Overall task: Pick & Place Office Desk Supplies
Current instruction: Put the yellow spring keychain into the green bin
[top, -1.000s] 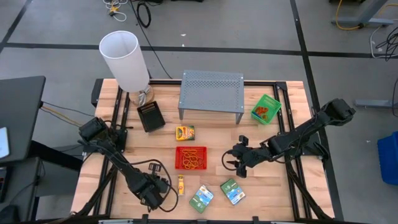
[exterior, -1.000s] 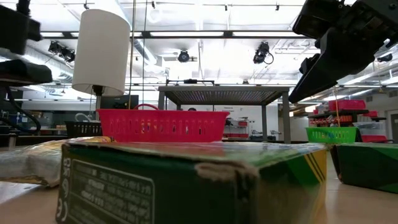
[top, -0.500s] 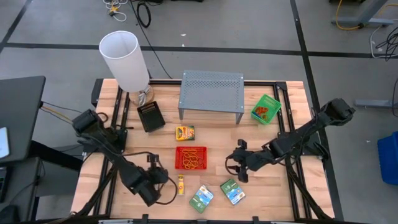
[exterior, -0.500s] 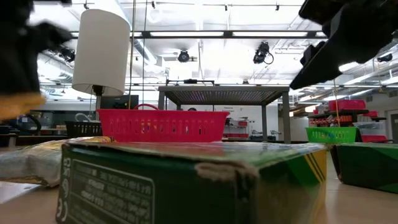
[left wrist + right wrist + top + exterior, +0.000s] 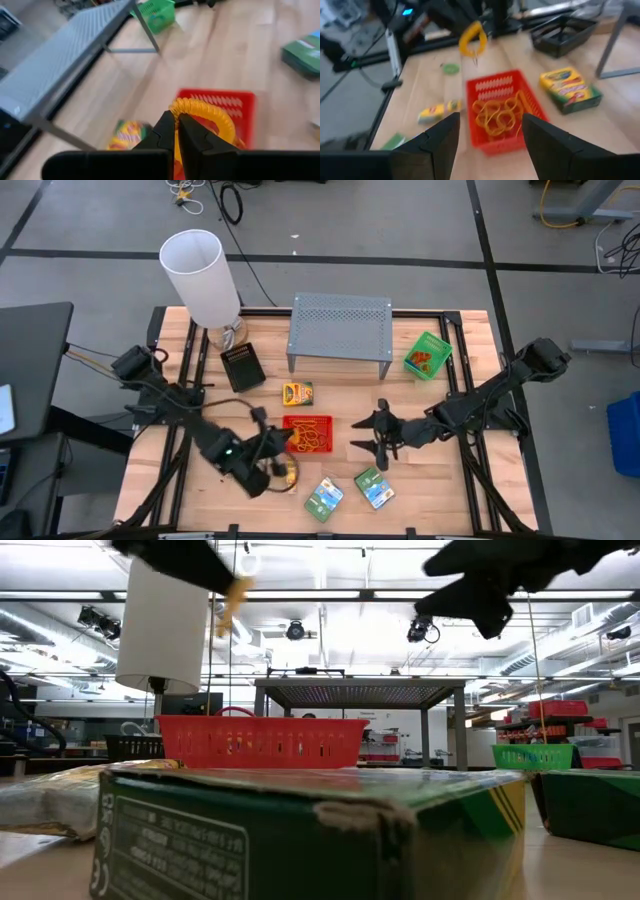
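Note:
My left gripper [image 5: 176, 131] is shut on a yellow-orange rubber band [image 5: 202, 114], above the table beside the near left corner of the red mesh tray [image 5: 307, 434]. That tray holds several orange bands [image 5: 497, 114]. The low view shows the band [image 5: 234, 598] hanging high under the left gripper [image 5: 215, 570]. My right gripper [image 5: 373, 435] hovers open to the right of the red tray, holding nothing. The crayon box [image 5: 297, 392], black box [image 5: 242, 367], green tray [image 5: 427, 354] and two green-blue packets [image 5: 324, 498] [image 5: 374, 487] rest flat on the table. My left gripper pinches the yellow-orange band at one spot on its loop [image 5: 175, 111] between its two shut fingertips [image 5: 192, 134]. The fingers slant down toward the red tray. The band is lifted clear of the table, and its loop [image 5: 471, 41] hangs free below the fingers.
A grey perforated stand [image 5: 340, 327] is at the far middle and a white lampshade [image 5: 200, 275] at the far left. A small yellow item [image 5: 437, 111] and a green dot [image 5: 451, 68] lie on the wood near the red tray's left side.
My left gripper has risen from near the table's near edge and gone toward the red tray, turning as it went, with the yellow-orange band lifted clear. My right gripper has tipped up a little and stayed beside the tray.

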